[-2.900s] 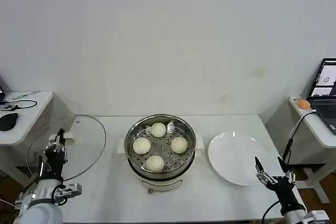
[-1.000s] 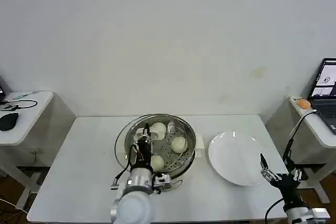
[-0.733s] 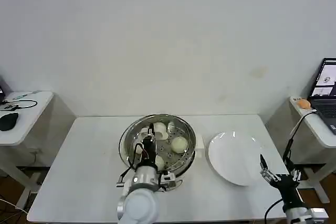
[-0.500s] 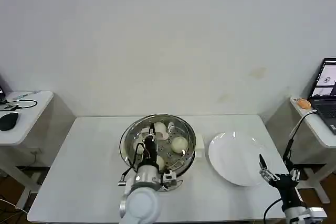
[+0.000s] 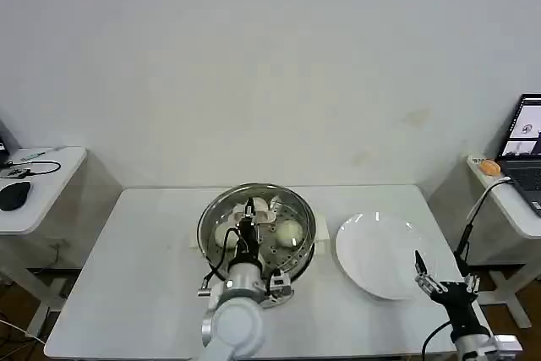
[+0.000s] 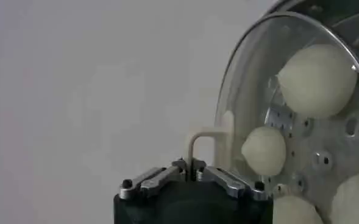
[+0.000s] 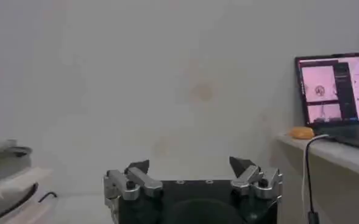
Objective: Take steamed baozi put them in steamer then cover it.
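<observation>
lid nearly seated, buns already in

on the white desk (image 5: 144, 276), round shiny stainless-steel steamer (image 5: 302, 251) loaded with small cream-white steamed baozi (image 5: 290, 232). hanging just over it, round transparent glass cover (image 6: 240, 91), cream handle pinched by the left pincer (image 5: 246, 212). left to do: lowering, letting go. empty flat white plate (image 5: 380, 253) beside. right pincer (image 5: 434, 283) spread, idle near the desk's edge. no readable brand or writing.

Steamer (image 5: 297, 247): round, shiny steel, perforated tray; stands upright mid-counter on a white base.
Buns (image 5: 289, 232): smooth, cream-white, round; resting on the tray inside the steamer, seen through the glass.
Lid (image 6: 237, 103): clear glass, metal rim, cream handle (image 6: 205, 139) at centre; positioned over the steamer, handle gripped from the side.
</observation>
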Motion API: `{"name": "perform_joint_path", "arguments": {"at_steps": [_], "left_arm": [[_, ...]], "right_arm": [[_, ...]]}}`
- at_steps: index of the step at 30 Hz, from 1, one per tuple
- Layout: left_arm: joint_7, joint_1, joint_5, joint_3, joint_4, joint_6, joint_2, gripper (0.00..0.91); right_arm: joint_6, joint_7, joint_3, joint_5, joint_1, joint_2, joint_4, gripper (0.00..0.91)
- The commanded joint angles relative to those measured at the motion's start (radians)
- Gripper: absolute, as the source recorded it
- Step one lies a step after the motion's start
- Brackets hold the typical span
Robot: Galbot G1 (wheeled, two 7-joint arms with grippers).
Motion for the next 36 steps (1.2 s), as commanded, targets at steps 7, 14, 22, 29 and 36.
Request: {"name": "perform_joint_path", "arguments": {"at_steps": [7, 14, 22, 29, 36], "left_arm": [[-0.002, 0.001, 0.018, 0.01, -0.001, -0.004, -0.011, 0.0], [-0.015, 0.002, 0.038, 0.007, 0.009, -0.023, -0.012, 0.0], [-0.018, 0.009, 0.074, 0.011, 0.009, -0.034, -0.008, 0.0], [-0.036, 0.01, 0.102, 0.002, 0.022, -0.054, -0.009, 0.0], [-0.031, -0.002, 0.099, 0.002, 0.037, -0.056, -0.01, 0.0]], "right_arm": [[0.004, -0.001, -0.003, -0.005, 0.001, 0.006, -0.005, 0.907], [0.006, 0.0, -0.004, -0.002, 0.002, 0.008, -0.006, 0.907], [0.01, -0.001, -0.007, -0.002, 0.003, 0.012, -0.012, 0.907], [0.012, -0.001, -0.008, -0.002, 0.003, 0.014, -0.014, 0.907], [0.013, -0.001, -0.008, -0.001, 0.001, 0.015, -0.012, 0.907]]}}
